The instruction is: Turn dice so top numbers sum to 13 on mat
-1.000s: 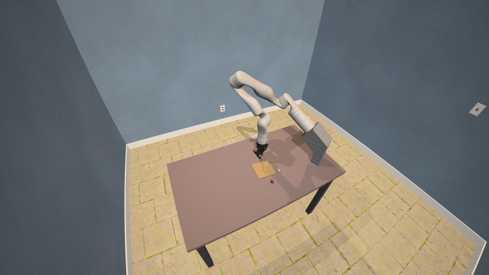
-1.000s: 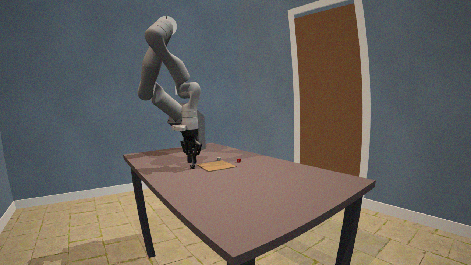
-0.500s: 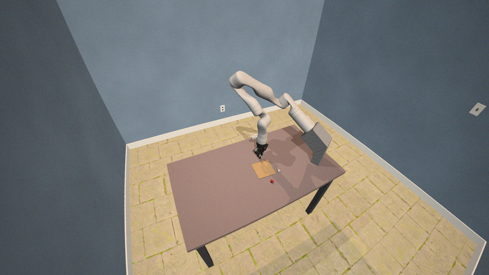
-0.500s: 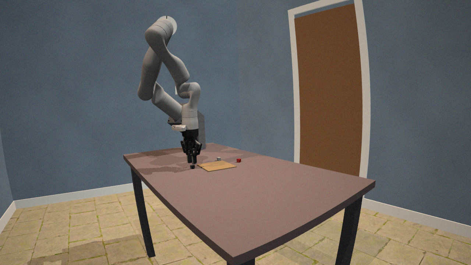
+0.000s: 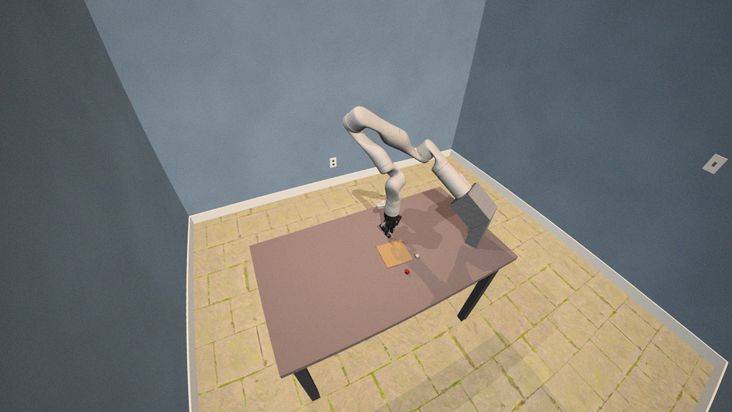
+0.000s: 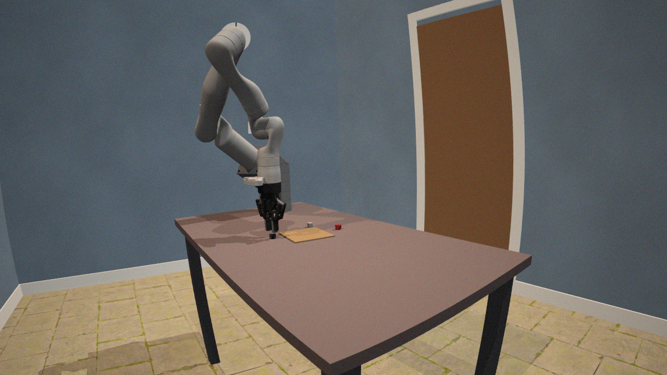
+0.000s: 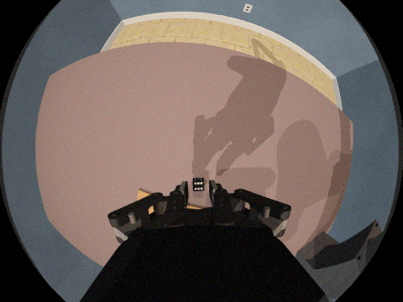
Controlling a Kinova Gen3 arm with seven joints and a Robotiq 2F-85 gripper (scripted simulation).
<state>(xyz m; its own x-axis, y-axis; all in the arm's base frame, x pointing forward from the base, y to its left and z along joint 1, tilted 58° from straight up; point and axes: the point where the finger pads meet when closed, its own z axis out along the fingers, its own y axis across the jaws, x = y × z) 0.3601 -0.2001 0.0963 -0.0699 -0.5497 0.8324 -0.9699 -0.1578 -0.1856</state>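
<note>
Worktop point(image 5: 317, 297) point(image 6: 373, 279) point(image 7: 105, 126) runs broadly out beyond the tan mat point(image 5: 394, 253) point(image 6: 306, 234) point(image 7: 144, 195), away from the arm's mount point(image 5: 473, 210) point(image 6: 285, 186) point(image 7: 336, 260). The claw point(image 5: 388, 236) point(image 6: 271, 230) point(image 7: 198, 187) stands partly open, grasping nothing, over the black die point(image 6: 272, 236) point(image 7: 198, 184), which lies just off the mat's edge. The white die point(image 5: 417, 255) point(image 6: 309, 224) and red die point(image 5: 406, 271) point(image 6: 337, 227) sit off it too, near other edges. Six white pips read on the black die.

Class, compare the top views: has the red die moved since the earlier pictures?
No. The red die sits just off the same corner of the mat.
</note>
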